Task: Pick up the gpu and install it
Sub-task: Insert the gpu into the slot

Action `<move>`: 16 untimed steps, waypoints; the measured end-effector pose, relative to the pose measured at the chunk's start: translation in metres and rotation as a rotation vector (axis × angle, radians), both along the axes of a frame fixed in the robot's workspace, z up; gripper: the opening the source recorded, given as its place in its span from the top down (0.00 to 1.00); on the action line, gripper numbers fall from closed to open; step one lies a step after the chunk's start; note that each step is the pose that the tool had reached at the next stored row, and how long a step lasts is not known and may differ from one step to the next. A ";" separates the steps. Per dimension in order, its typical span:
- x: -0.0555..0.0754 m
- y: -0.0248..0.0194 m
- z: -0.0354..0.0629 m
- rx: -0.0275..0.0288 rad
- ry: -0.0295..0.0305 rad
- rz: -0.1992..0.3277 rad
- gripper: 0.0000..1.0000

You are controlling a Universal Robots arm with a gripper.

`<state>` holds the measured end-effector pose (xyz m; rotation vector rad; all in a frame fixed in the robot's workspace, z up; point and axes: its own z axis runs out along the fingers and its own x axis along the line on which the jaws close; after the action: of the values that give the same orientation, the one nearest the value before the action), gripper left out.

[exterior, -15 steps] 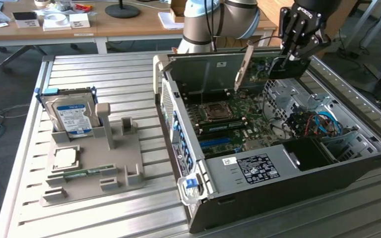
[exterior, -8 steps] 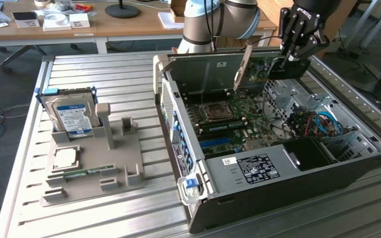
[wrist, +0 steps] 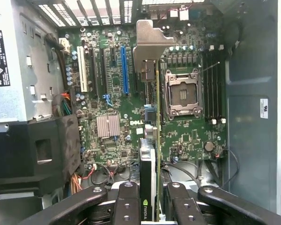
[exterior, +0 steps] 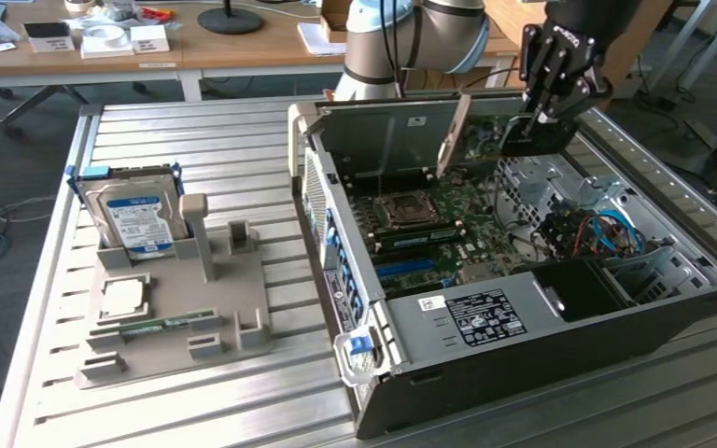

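Note:
My gripper [exterior: 538, 119] hangs over the open computer case [exterior: 508, 364], shut on the gpu [exterior: 489, 135]. The card is held on edge, dark face outward, with its silver bracket [exterior: 455, 138] toward the case's rear wall. In the wrist view the gpu [wrist: 149, 164] is edge-on between my fingers [wrist: 128, 204], and its bracket [wrist: 147, 42] points at the rear slot openings. It hovers above the motherboard [wrist: 107, 98], beside the CPU socket [wrist: 182, 93] and a short way from the blue slot [wrist: 124, 70].
A grey fixture [exterior: 228, 299] at the exterior view's left carries the blue-labelled hard drive [exterior: 141, 219], a processor chip [exterior: 122, 297] and a memory stick [exterior: 160, 327]. Inside the case are a black shroud [wrist: 42, 150], cable bundles [exterior: 589, 233] and the drive cage [exterior: 608, 280].

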<state>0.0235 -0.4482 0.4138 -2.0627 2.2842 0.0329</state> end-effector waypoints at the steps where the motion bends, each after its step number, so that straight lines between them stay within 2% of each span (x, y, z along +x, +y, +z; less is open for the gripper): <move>1: 0.000 0.0000 -0.0018 -0.0001 0.0000 0.000 0.73; 5: -0.001 0.0000 -0.0071 -0.0001 0.0000 0.000 0.73; 16: -0.003 0.0000 -0.0077 0.0003 -0.0001 0.000 0.73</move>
<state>0.0200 -0.4482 0.4062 -2.0624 2.2841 0.0331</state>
